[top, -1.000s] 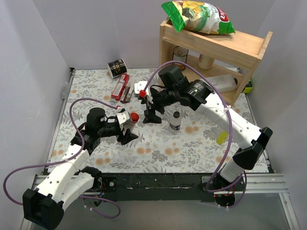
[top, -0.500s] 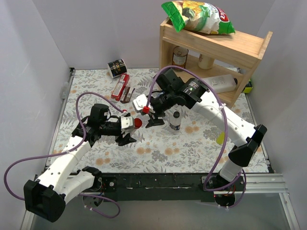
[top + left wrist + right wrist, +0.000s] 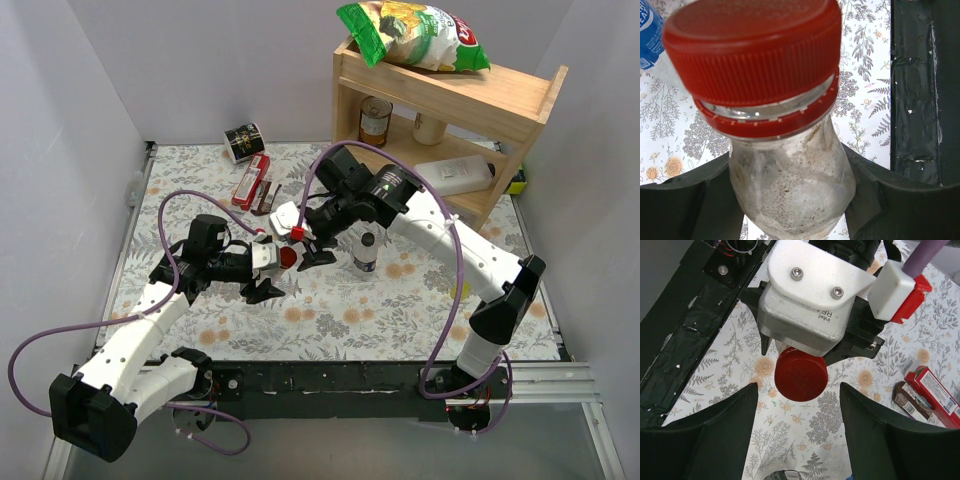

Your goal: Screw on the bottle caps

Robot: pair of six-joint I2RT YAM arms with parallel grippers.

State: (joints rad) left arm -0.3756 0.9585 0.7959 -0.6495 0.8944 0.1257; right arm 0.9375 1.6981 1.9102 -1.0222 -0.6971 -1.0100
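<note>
Toward the counter's near left, the left gripper is clamped on a small clear bottle. Its black fingers press the sides just under the neck, and the bottle is tipped over toward the counter's middle. A red cap sits on the neck above the red ring, a little askew, so a strip of clear thread shows between them. A blue-labelled bottle peeks in behind it; how it lies cannot be told.

Facing the cap end-on, the right gripper hangs just beyond it, spread wide. One finger stands on each side of the red cap and neither touches it.

Just right of that, near the counter's middle, a second clear bottle stands upright with a dark top. A small yellow thing lies toward the right edge.

Farther back, red packets lie left of centre, and a dark can lies on its side by the far edge. In the far right corner stands a wooden shelf with a green snack bag on top.
</note>
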